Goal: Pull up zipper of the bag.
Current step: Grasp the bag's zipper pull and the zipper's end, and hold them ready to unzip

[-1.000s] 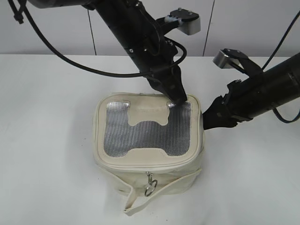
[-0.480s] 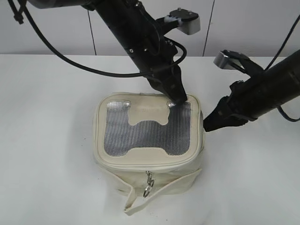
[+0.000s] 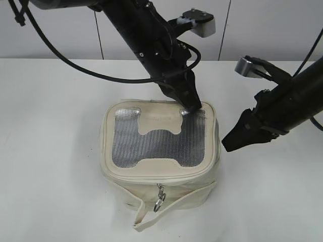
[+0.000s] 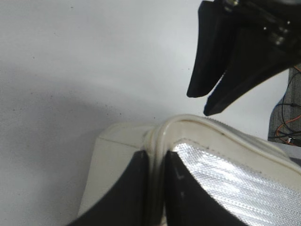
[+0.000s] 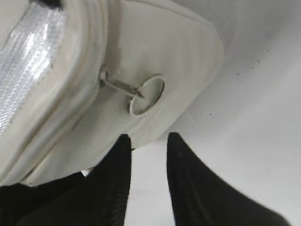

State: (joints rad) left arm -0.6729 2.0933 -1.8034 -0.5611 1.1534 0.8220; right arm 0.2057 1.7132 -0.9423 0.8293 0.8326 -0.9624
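Exterior view: cream bag [image 3: 160,151] on the white bench [image 3: 50,126], one gripper at its lid rim and one apart from it.
Exterior view: the left gripper [image 3: 190,108] meets the lid's far right corner; the right gripper [image 3: 228,144] hangs just beside the bag's right side, not touching; one zipper [image 3: 160,194] ring pull hangs at the front. Left wrist view: the left fingers [image 4: 127,193] pinch the raised lid rim between them. Right wrist view: the right fingers [image 5: 115,174] stand spread, holding nothing, just below a second silver ring pull [image 5: 146,95] lying on the bag's side.
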